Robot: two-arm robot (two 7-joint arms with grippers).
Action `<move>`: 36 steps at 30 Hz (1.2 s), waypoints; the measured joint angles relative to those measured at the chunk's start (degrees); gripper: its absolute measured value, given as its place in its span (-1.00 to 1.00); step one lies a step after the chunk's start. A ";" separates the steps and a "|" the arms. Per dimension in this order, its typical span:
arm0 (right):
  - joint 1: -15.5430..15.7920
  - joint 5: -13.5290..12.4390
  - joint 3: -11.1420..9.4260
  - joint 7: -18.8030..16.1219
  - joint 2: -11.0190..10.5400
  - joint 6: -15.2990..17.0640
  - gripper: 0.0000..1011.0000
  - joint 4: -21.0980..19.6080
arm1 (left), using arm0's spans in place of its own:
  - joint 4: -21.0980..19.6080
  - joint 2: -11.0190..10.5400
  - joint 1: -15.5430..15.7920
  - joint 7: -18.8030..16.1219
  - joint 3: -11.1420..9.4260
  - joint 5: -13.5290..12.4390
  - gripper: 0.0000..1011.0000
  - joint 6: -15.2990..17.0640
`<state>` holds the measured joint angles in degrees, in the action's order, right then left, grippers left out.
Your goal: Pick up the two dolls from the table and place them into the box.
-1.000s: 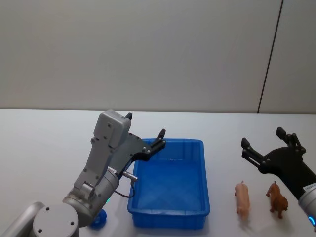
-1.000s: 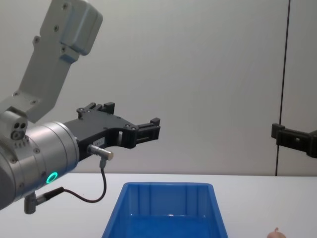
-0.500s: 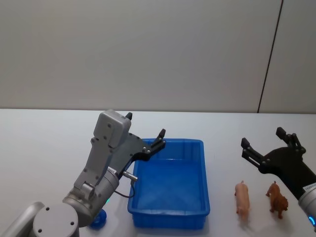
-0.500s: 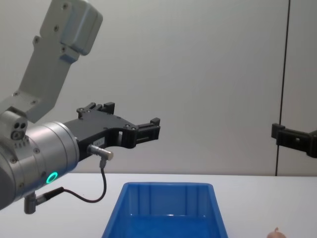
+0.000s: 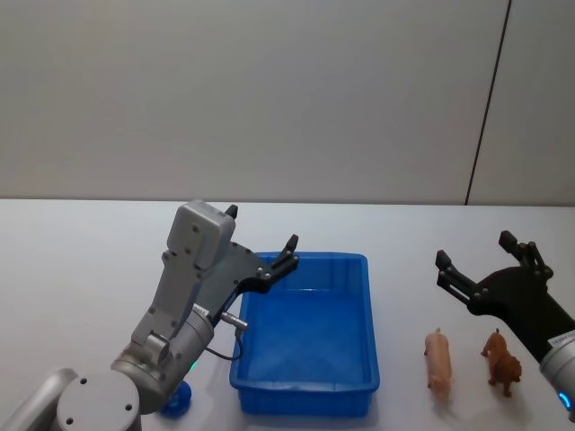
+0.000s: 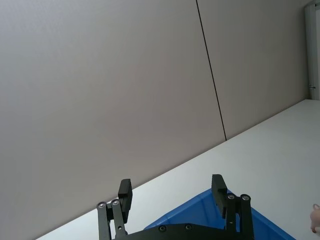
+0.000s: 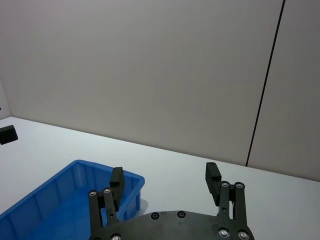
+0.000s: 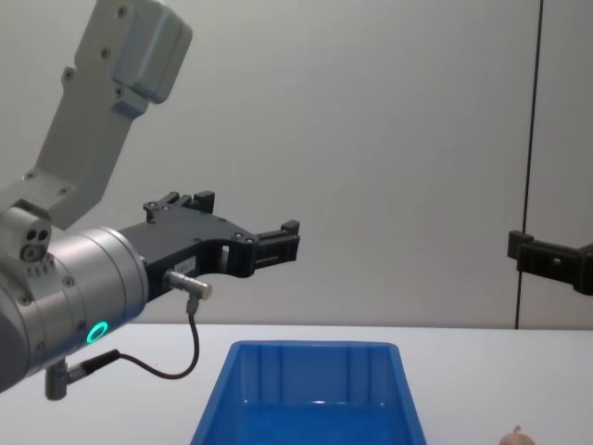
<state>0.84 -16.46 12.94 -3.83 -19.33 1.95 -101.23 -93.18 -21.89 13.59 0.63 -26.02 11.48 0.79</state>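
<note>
Two dolls total, both on the white worktop to the right of the box and not in it. One's a pale pink piggy-looking thing, the other a brown four-legged critter just beside it on the right, not touching. One box: bright blue, glossy floor, ribbed walls. Two tools. The right tool hangs just past the dolls with its fingers spread wide, holding nothing. The left tool hovers over the box's far left corner, also spread wide with nothing in it.
</note>
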 joint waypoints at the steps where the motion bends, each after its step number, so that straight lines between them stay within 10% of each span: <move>1: 0.00 0.00 0.00 0.00 0.00 0.00 0.98 0.00 | 0.00 0.00 0.00 0.00 0.00 0.00 0.98 0.00; 36: -1.33 2.06 -0.12 2.60 0.96 2.62 0.98 2.08 | 0.00 0.00 0.00 0.00 0.00 0.00 0.98 0.00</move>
<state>-0.49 -14.40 12.82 -1.23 -18.37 4.57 -99.15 -93.18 -21.89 13.59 0.63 -26.03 11.48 0.80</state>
